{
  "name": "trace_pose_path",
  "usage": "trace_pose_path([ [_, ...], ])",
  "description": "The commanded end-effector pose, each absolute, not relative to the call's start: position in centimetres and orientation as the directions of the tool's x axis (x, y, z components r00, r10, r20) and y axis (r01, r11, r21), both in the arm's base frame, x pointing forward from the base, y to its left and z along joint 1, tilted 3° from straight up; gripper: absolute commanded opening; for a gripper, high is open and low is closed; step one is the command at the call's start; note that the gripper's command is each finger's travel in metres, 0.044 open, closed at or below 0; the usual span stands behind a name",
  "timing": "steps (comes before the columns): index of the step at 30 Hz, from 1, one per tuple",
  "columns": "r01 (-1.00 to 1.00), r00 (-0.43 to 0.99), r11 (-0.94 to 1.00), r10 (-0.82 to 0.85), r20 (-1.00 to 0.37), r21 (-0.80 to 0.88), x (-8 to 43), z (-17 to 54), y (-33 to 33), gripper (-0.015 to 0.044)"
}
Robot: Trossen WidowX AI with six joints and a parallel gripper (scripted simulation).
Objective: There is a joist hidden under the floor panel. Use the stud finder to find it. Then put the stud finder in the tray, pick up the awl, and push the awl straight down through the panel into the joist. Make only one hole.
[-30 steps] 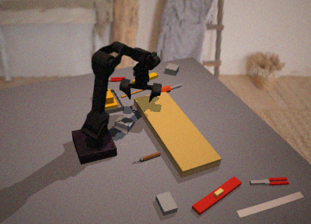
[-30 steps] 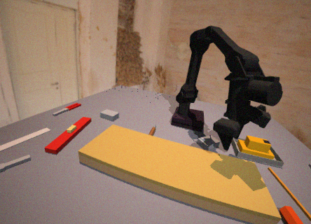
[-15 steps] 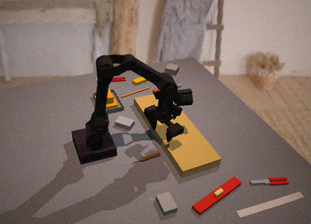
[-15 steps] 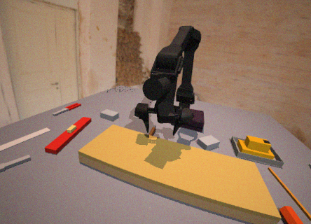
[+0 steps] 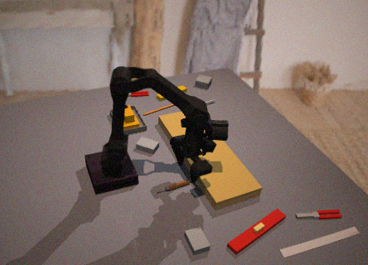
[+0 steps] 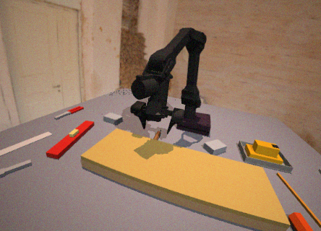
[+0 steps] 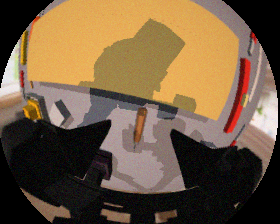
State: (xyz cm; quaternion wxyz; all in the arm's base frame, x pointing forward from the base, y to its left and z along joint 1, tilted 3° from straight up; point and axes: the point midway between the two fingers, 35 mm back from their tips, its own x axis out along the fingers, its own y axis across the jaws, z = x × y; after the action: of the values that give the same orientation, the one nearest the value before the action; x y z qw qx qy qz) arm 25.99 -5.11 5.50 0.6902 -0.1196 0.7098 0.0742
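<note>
Landmark: floor panel point(image 5: 232, 173) point(image 6: 188, 176) point(image 7: 135, 50), flat on the bench point(image 5: 62, 136) point(image 6: 32, 198). Arm point(image 5: 155, 82) point(image 6: 193, 64) reaches over from its base at the panel's long side. Red level point(image 5: 257, 231) point(image 6: 70, 140) point(image 7: 237, 95) lies off one short end. Pincer point(image 5: 191, 166) point(image 6: 156, 129) point(image 7: 141, 127) is released, spread wide and empty, above the panel's base-side edge. Tray point(image 5: 138, 129) point(image 6: 265, 163) point(image 7: 42, 107) sits on the base side, near the other end, stud finder point(image 5: 130, 118) point(image 6: 265, 151) point(image 7: 32, 109) in it. Awl point(image 5: 176, 185) point(image 6: 157, 135) point(image 7: 140, 124) lies just beside the panel's base-side edge.
</note>
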Motion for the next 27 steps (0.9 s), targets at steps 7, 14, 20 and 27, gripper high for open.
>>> trace_pose_path([
  [7, -0.268, -0.015, 0.961, -0.072, -0.997, -0.065, 25.4, 5.3, -5.1, 0.044],
  [14, -0.268, -0.015, 0.961, -0.072, -0.997, -0.065, 25.5, 4.2, -5.2, 0.044],
  [20, -0.268, -0.015, 0.961, -0.072, -0.997, -0.065, 25.6, 3.2, -5.2, 0.044],
  [27, -0.268, -0.015, 0.961, -0.072, -0.997, -0.065, 25.7, 2.1, -5.3, 0.044],
])
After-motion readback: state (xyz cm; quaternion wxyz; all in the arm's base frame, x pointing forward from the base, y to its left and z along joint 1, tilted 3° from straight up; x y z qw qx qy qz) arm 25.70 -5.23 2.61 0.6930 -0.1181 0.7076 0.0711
